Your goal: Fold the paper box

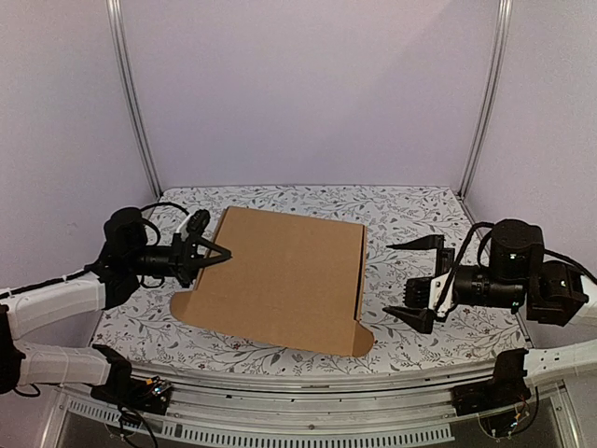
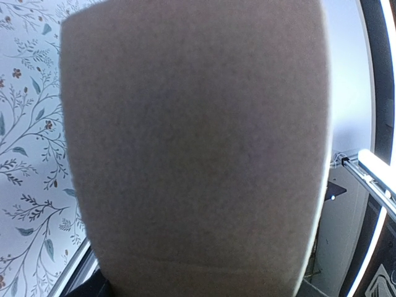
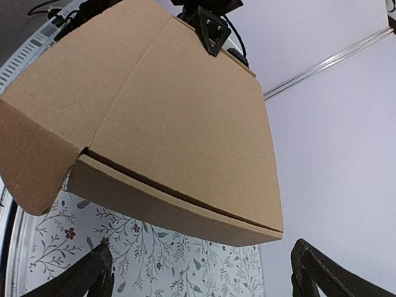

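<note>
The plain brown corrugated cardboard paper box (image 1: 280, 280) is being held up by the left hand above the flower-patterned bench (image 1: 401, 210) between the two hands. Its left edge is meeting the left hand (image 1: 213, 252), and its right edge is sitting a little way in front of the right hand (image 1: 417, 280).

Most of the folding is looking done. The sheet is reading as a flat closed mailer, with the broad top panel lying over the walls. What is looking unfinished is the closing: a rounded cardboard flap (image 1: 362, 338) is sticking out at the corner nearest the right hand, and another (image 1: 184, 303) is sticking out just below the left hand. From the right wrist view, a dark gap (image 3: 173, 192) is showing along the side facing that hand, where the top panel is not sitting tight on the wall. By my judgement, tucking those flaps and pressing the lid home is what is left.

The right hand is standing with its fingers wide apart, holding nothing and touching nothing. One finger of the left hand is lying on the top panel at the edge, while its partner is hidden. That hand is clamping the cardboard.

The left wrist view is giving only blurred cardboard pressed close to the lens, so the box's inside and underside are not showing.
</note>
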Tool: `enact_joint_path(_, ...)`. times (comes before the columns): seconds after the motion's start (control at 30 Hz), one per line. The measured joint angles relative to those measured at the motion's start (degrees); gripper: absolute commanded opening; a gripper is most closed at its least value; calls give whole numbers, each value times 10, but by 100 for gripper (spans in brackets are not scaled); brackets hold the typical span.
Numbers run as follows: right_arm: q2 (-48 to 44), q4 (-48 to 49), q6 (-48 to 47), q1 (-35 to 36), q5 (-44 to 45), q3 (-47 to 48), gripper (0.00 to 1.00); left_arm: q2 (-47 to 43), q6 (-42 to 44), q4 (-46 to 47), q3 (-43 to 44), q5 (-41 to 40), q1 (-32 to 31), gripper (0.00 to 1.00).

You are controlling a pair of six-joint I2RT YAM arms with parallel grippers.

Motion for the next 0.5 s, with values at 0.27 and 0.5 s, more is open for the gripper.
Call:
enact_joint_path(0.27, 18, 106, -261, 78, 156, -79, 99, -27, 24, -70, 2, 12, 1, 57)
enact_joint_path(0.5, 44, 181, -384, 113, 194, -104, 99, -40, 34, -94, 2, 15, 2, 56)
